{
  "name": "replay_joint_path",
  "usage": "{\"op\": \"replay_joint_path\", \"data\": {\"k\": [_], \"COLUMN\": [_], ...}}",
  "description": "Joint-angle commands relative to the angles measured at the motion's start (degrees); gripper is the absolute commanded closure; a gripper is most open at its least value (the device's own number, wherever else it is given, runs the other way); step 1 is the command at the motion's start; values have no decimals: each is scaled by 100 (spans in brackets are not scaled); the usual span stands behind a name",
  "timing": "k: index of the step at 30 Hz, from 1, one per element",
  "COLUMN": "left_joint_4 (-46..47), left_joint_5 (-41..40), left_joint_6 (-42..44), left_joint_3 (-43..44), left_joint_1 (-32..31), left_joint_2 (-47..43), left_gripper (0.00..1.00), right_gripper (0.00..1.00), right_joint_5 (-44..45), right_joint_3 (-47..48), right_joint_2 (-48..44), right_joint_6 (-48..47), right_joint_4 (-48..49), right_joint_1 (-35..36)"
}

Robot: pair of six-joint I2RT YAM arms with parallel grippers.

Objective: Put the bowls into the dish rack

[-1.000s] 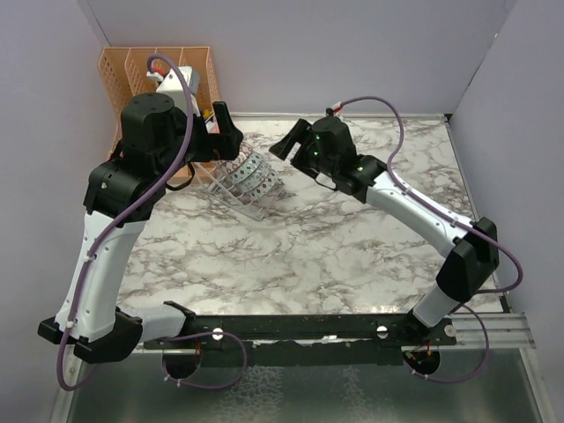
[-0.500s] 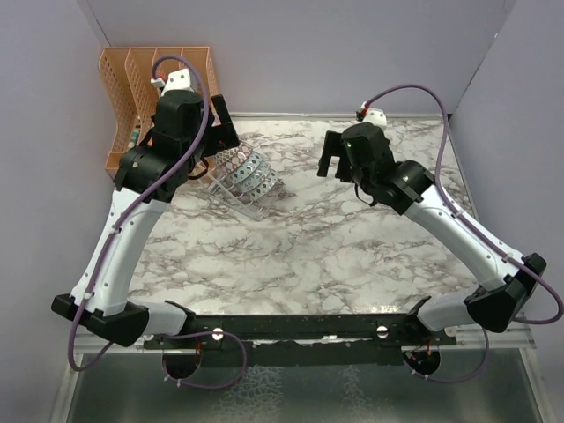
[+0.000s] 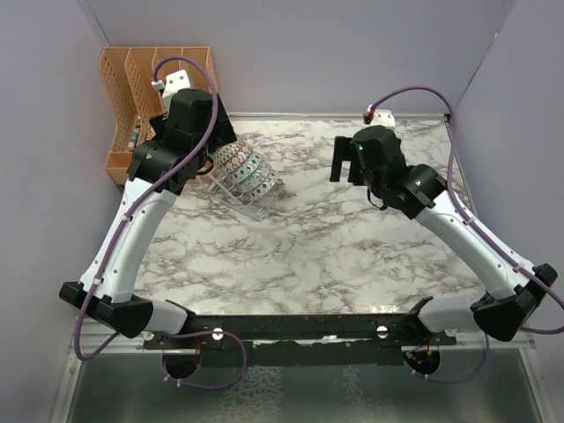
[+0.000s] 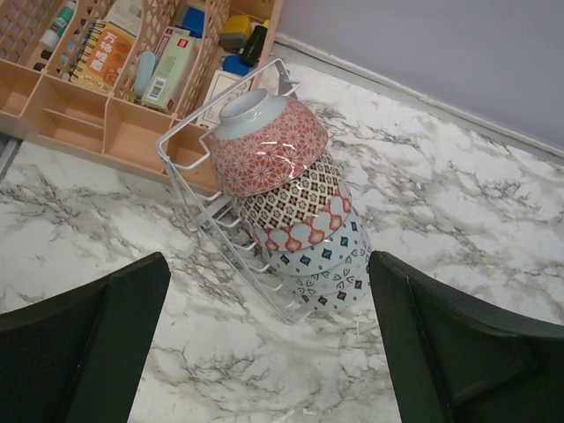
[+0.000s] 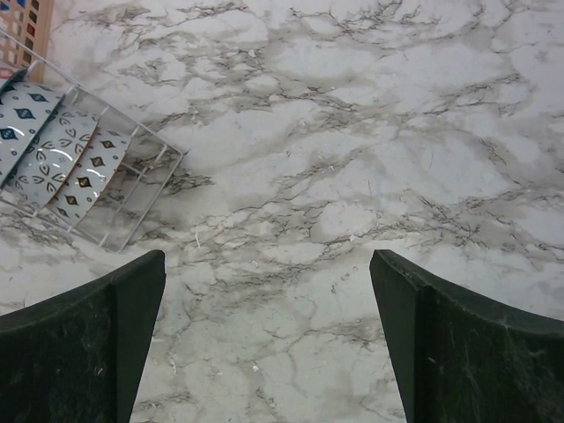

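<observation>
At the far left the orange organiser (image 3: 154,88) stands in the back corner, stuffed with small packets and bottles and no part of the job. Just in front of it the left gripper (image 4: 269,264) hangs above the dish rack (image 4: 189,176), its jaws spread wide with nothing between them, looking slantwise down on the load, which reads as a hand that has nothing more to carry. The bowls (image 4: 282,176) stand on edge in the rack's slots, leaning and overlapping in a tight row, a red-pink one uppermost at the organiser end, a brown-patterned one, another red-pink and blue ones below; at least five can be counted, and the upright bars keep each tilted rather than flat. The rack sits slantwise on the marble table (image 3: 335,238), just beside the organiser. No loose bowl shows on the table, so the loading looks finished or nearly so. To the right, well apart from the rack, the right gripper (image 5: 267,260) hovers over bare marble, equally wide open and empty.
</observation>
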Motion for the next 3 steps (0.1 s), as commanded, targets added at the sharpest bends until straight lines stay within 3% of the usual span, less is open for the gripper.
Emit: {"op": "replay_joint_path", "data": {"k": [1,3], "left_joint_4": [247,282], "left_joint_5": [-116,-59], "left_joint_6": [100,168], "left_joint_3": [40,73], "left_joint_1": [-21,-16], "left_joint_2": [-41,2], "left_gripper": [1,1], "right_gripper": [0,0], "right_joint_5": [-100,-243], "right_joint_3": [-119,-148], "right_joint_2": [-196,-196], "right_joint_6": [-145,-158], "right_joint_4": [29,39], "right_joint_1": [-26,-26]}}
